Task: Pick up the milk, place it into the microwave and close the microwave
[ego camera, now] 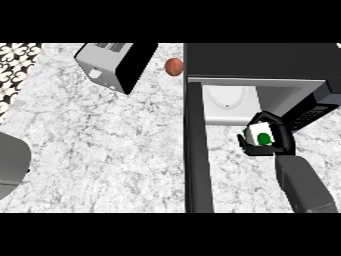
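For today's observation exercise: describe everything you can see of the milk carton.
The milk is a small white carton with a green round mark on its visible face. It sits off the counter in the right hand, whose black fingers curl round it and hide only its edges. It is just in front of the open microwave cavity, not yet inside.

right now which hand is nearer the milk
Right. The right hand is curled round the milk, just in front of the open microwave. The left hand does not show in the view.
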Robot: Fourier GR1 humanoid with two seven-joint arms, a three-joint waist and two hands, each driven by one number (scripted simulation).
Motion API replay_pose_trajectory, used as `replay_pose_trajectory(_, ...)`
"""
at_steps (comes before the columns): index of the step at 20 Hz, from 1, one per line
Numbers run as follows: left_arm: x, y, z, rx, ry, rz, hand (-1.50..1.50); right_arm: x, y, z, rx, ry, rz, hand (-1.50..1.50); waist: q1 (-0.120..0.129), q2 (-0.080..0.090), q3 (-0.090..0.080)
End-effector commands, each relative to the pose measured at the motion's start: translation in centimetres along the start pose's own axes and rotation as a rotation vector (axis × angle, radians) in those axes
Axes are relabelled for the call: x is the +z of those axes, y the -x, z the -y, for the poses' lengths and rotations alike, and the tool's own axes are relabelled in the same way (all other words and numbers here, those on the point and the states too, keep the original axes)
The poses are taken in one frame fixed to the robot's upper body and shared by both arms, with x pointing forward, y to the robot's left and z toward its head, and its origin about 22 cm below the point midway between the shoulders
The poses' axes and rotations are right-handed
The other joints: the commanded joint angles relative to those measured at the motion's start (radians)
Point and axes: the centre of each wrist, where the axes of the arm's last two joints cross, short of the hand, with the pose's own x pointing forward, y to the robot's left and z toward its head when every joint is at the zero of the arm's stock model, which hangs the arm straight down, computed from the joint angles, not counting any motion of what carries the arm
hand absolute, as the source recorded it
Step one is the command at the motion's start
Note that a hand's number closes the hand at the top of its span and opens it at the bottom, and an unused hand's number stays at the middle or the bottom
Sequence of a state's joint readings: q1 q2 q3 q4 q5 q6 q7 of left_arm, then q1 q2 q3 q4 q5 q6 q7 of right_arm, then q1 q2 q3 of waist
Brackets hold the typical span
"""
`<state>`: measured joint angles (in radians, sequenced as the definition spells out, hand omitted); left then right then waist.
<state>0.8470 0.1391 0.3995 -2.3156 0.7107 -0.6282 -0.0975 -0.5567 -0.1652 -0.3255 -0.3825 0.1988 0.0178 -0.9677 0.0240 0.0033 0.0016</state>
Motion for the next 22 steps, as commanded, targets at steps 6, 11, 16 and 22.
replay_pose_trajectory(6, -2.3, -0.7, 1.1, 0.025, 0.054, 0.068, -1.50, -7.5, -3.9, 0.7, 0.059, 0.027, -0.014, 1.50, 0.020, 0.013, 0.002)
replay_pose_trajectory(11, -2.7, -0.1, 0.1, 0.015, 0.083, 0.075, -1.50, -8.1, -4.4, 2.1, 0.087, 0.017, -0.036, 1.50, 0.046, 0.020, 0.002)
replay_pose_trajectory(16, -2.5, -0.2, -0.2, 0.028, 0.107, 0.064, -1.50, -8.8, -5.0, 2.9, 0.266, 0.123, 0.011, 1.50, 0.078, 0.020, -0.001)
replay_pose_trajectory(22, -3.5, -0.5, -0.5, 0.015, 0.097, 0.080, -1.50, -8.5, -5.1, 4.8, 0.316, 0.175, 0.008, 1.50, 0.085, 0.031, 0.001)
